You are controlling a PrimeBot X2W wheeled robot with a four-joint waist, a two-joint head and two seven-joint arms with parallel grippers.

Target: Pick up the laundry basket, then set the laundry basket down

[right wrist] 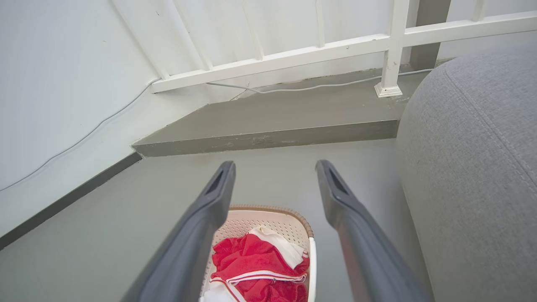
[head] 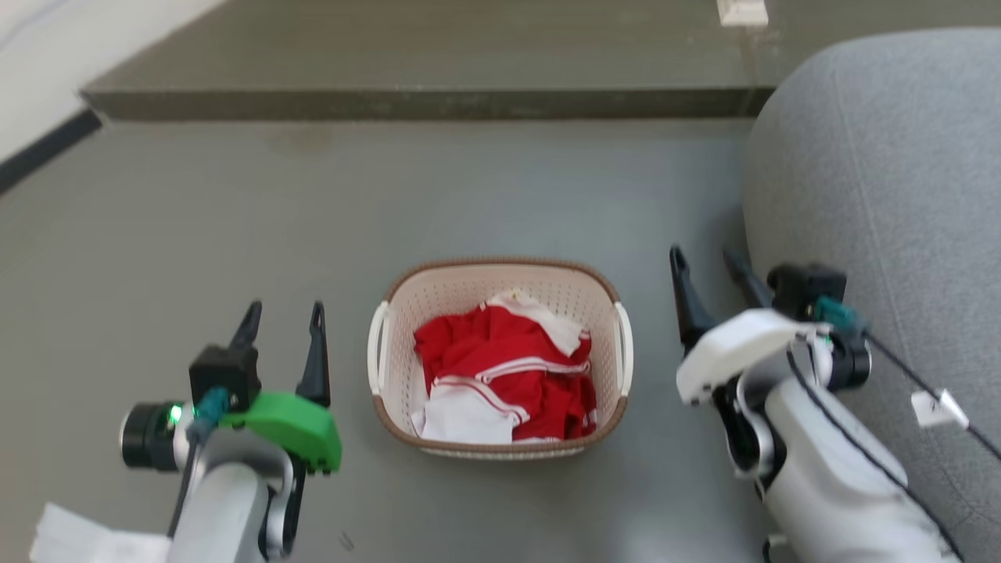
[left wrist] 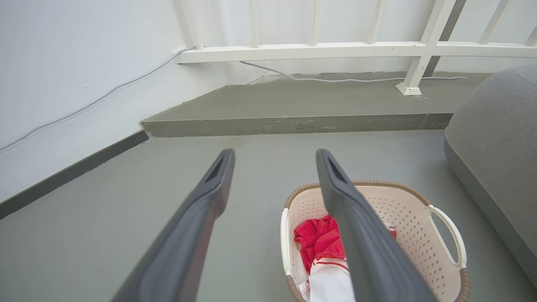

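Left pincer (left wrist: pixel 273 155) partly hides laundry basket (left wrist: pixel 413 235).

Bright even light, soft shadows, wide-angle distortion

Home, grey sofa (head: pixel 884 156), laundry basket (head: pixel 453 301)

Fingers of the right gripper (right wrist: pixel 275 165) are spread with nothing between them. The laundry basket (right wrist: pixel 268 208) sits low centre on the grey floor (right wrist: pixel 105 235), holding red and white clothes (right wrist: pixel 256 260). At right is a grey upholstered seat (right wrist: pixel 474 167), possibly a beanbag. Beyond are a raised step (right wrist: pixel 268 140) and a white railing (right wrist: pixel 272 63).
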